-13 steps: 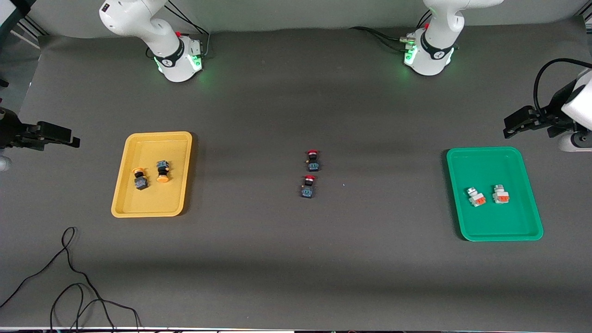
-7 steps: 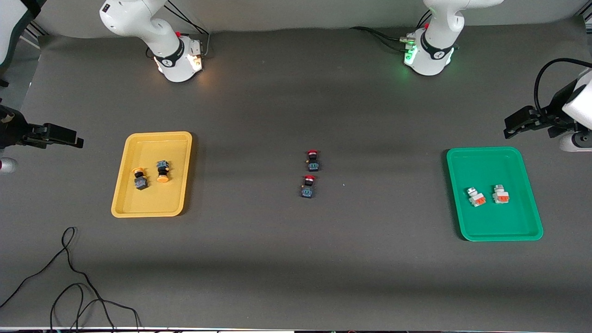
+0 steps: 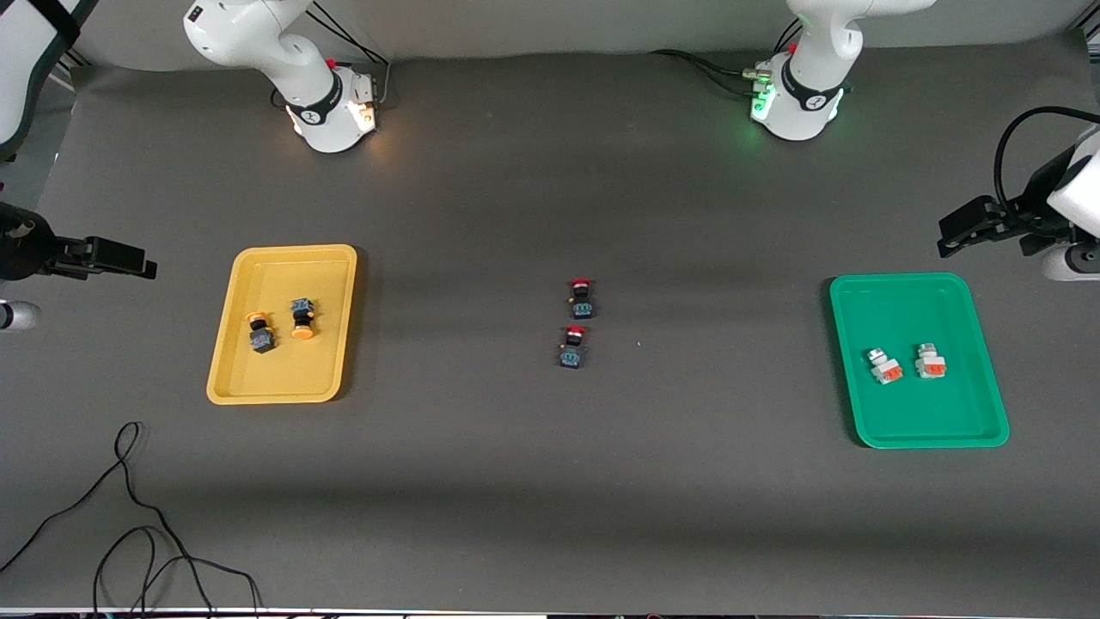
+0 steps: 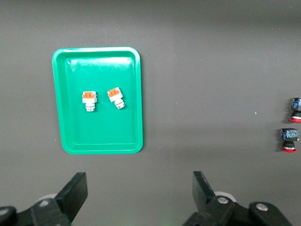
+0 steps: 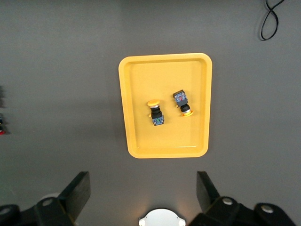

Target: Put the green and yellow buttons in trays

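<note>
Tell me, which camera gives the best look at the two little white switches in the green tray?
The left wrist view: the white switches lie largest there, inside the green tray. The front view shows them smaller; the right wrist view misses them.

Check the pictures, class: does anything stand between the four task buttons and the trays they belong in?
Nothing does: both yellow-capped buttons already lie in the yellow tray, both white-and-orange buttons in the green tray. The left gripper and right gripper are open, holding nothing. Two red-capped switches lie mid-table, between the trays.
</note>
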Action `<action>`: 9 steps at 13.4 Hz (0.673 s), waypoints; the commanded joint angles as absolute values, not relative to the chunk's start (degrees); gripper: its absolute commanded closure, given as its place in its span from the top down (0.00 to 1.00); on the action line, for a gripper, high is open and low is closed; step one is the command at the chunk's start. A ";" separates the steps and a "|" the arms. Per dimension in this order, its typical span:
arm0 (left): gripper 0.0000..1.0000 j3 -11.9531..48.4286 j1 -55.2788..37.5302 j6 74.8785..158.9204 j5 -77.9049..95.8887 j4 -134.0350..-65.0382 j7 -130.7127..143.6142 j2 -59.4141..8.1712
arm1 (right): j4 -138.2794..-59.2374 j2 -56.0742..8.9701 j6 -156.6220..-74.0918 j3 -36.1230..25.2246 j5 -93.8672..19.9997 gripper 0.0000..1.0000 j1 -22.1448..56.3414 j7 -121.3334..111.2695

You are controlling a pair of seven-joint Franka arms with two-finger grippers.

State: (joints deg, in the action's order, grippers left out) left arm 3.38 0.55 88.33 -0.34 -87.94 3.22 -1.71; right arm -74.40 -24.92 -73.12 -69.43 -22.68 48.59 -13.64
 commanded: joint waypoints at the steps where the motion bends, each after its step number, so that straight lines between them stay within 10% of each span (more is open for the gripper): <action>1: 0.99 3.16 0.53 88.42 -0.53 -87.63 2.99 -1.32 | -71.72 -21.20 -71.63 -58.76 -16.72 1.00 41.60 -12.30; 9: 0.99 3.08 0.62 88.42 -0.62 -87.63 2.99 -1.32 | -71.89 -13.72 -71.72 -22.02 -5.12 1.00 15.24 -5.28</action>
State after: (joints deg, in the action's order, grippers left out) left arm 3.21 0.59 88.34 -0.38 -87.92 3.22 -1.71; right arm -71.89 -15.45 -72.69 -29.70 -8.25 20.41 -8.09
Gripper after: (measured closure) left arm 0.004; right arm 0.000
